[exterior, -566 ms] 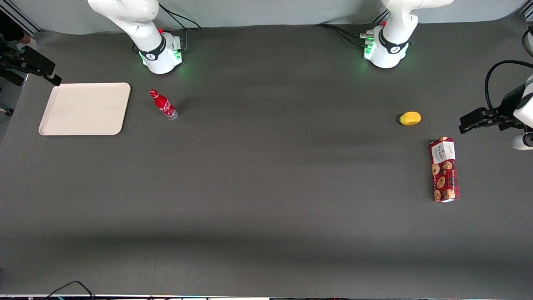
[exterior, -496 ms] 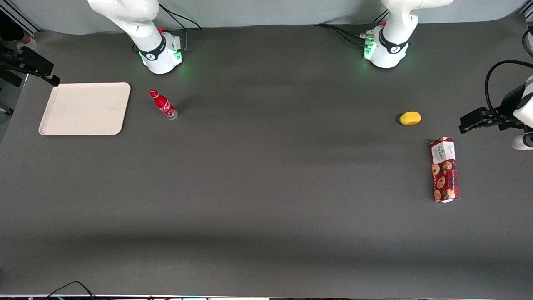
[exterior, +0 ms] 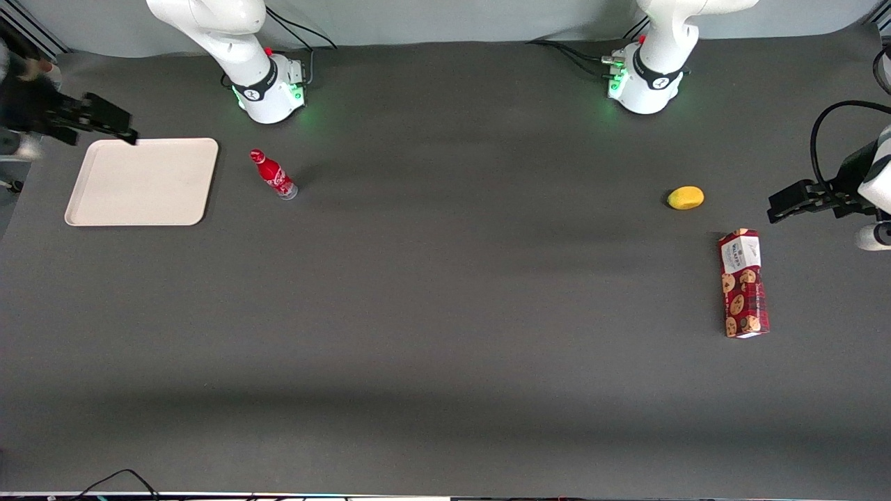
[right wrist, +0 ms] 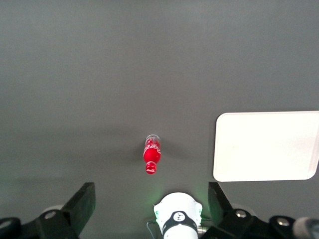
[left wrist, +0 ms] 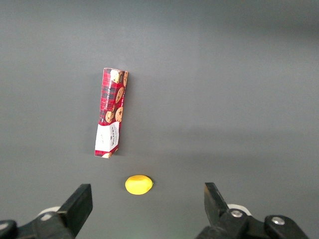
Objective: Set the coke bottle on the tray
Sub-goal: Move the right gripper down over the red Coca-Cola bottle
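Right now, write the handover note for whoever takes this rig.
Gripper: open, empty, high over the table by the Coke bottle.
Coke bottle: upright on the table beside the tray, apart from it, untouched.
Tray: bare.
Done: nothing yet.
Left: reach the bottle, grasp it, set it on the tray.
Lemon and cookie box lie toward the parked arm's end.
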Controlling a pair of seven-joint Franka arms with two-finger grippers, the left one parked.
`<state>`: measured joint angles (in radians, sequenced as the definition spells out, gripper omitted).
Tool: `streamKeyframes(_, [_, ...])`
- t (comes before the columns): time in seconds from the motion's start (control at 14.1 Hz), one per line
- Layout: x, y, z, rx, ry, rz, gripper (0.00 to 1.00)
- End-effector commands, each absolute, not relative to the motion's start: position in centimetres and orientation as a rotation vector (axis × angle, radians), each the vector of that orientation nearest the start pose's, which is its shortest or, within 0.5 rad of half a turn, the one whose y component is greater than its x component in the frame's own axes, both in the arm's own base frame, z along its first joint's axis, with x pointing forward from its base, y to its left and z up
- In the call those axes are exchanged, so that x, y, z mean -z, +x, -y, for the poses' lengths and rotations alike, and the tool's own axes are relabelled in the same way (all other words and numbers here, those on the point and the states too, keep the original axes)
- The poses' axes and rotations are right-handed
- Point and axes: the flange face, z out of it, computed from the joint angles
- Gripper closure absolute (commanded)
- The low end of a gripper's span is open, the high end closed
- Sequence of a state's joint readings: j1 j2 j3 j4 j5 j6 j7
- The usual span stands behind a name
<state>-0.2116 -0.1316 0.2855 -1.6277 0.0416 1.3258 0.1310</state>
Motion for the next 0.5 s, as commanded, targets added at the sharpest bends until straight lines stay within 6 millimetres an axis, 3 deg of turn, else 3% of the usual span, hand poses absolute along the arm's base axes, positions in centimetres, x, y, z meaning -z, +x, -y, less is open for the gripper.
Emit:
streamKeyframes(0.0, [-56.8,43.6,-7.3,-0.265,-3.142,-0.162,0.00])
streamKeyframes(0.07, [-53.9,42.5,-7.4,-0.236,-3.149,-0.172,0.00])
streamKeyframes(0.21, [-48.7,40.7,-9.6,-0.222,-3.171,-0.177,0.00])
streamKeyframes(0.42, [-42.3,39.4,-8.8,-0.206,-3.171,-0.224,0.00])
